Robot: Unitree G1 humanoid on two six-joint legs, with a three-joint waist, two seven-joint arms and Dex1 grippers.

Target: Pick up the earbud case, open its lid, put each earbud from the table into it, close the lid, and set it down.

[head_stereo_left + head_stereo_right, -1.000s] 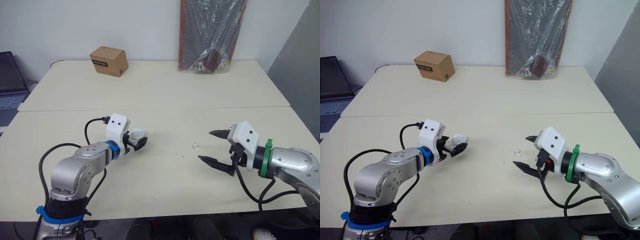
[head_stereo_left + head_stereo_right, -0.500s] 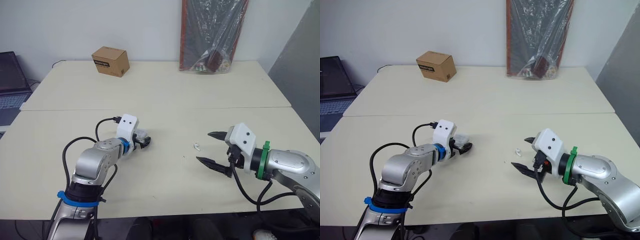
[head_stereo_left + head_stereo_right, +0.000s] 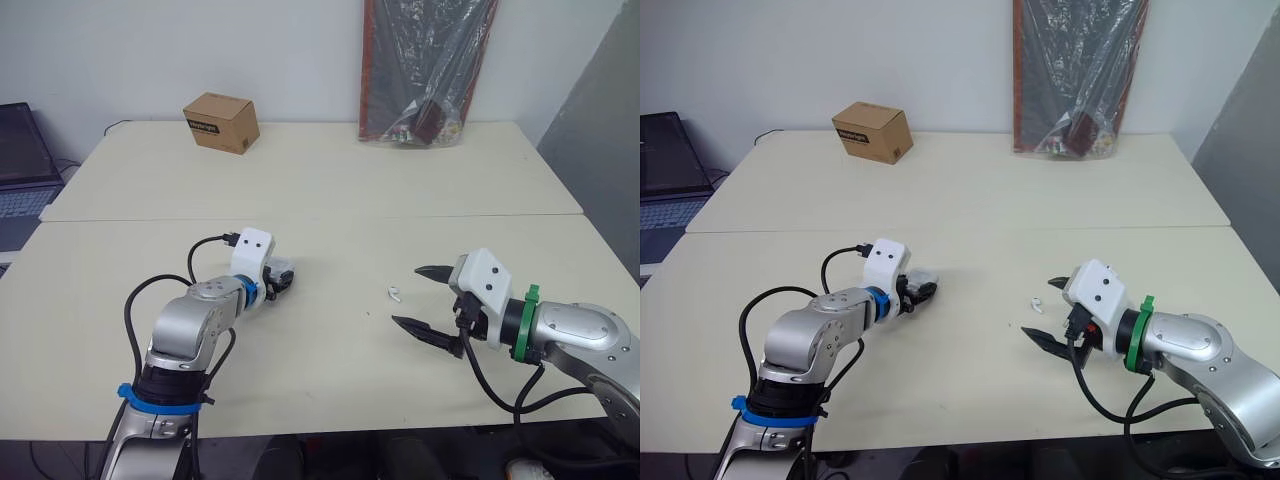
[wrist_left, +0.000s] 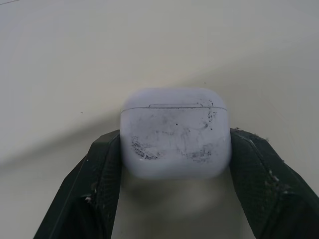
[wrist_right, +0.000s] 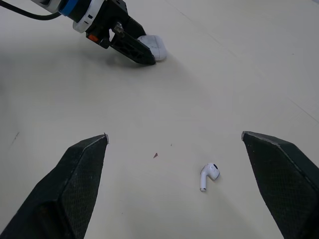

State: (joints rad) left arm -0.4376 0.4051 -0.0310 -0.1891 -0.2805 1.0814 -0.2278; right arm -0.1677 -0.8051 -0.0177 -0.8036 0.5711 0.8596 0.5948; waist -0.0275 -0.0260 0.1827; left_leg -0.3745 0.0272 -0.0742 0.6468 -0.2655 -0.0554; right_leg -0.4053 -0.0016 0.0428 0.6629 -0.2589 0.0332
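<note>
The white earbud case (image 4: 174, 132) has its lid down, with the seam showing near its top edge. My left gripper (image 3: 283, 281) is shut on it, one black finger (image 4: 99, 184) pressed on each side, low over the table at centre left. One white earbud (image 3: 393, 293) lies on the table to the right of it. My right gripper (image 3: 407, 295) stands open just right of the earbud, one fingertip on either side of it and above the table. From the right wrist the earbud (image 5: 208, 176) lies between the spread fingers, with the case (image 5: 153, 46) farther off.
A cardboard box (image 3: 221, 121) sits at the far left of the table (image 3: 330, 190). A plastic-wrapped dark panel (image 3: 420, 70) leans against the wall at the back right. A laptop (image 3: 22, 165) stands off the left edge.
My left arm has swung in and lowered its open gripper around the case on the table, then closed on it. The right gripper has crept slightly toward the earbud and stays open.
</note>
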